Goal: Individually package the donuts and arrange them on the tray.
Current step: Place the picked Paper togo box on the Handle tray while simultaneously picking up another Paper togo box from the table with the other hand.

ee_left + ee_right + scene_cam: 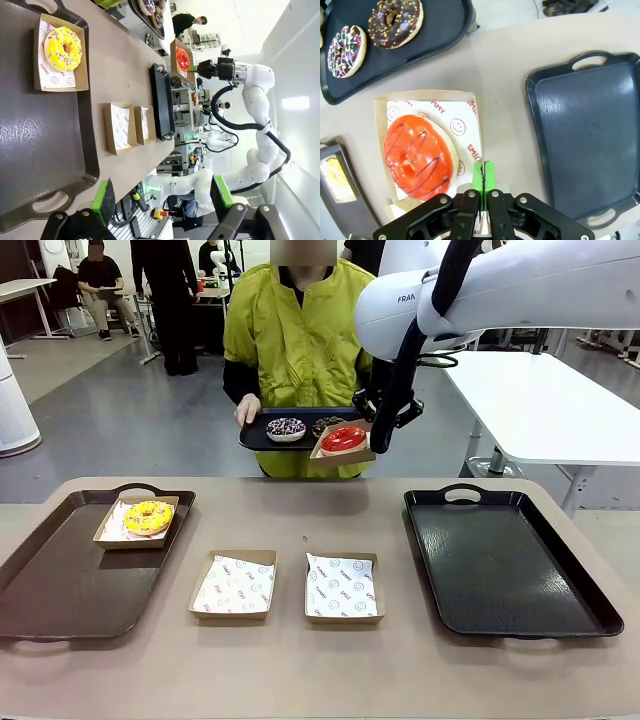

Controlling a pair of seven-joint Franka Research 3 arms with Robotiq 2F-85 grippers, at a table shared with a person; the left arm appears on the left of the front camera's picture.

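I am holding a paper-lined cardboard box (425,95) by its rim, my right gripper (483,172) clamped on that edge, with the red donut (417,155) riding inside, up off the table beside the person's tray (255,430). My left gripper (161,197) is hanging wide open over the left tray (40,150), where the yellow donut (63,48) is sitting boxed. I am judging the load light, the box flimsy and the icing soft and slick, so the hold belongs on the rim, kept level.

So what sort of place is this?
Probably a robotics lab or test hall, not a shop: a white robot arm works over the table, a white worktable stands behind, and a person sits across an open grey floor.
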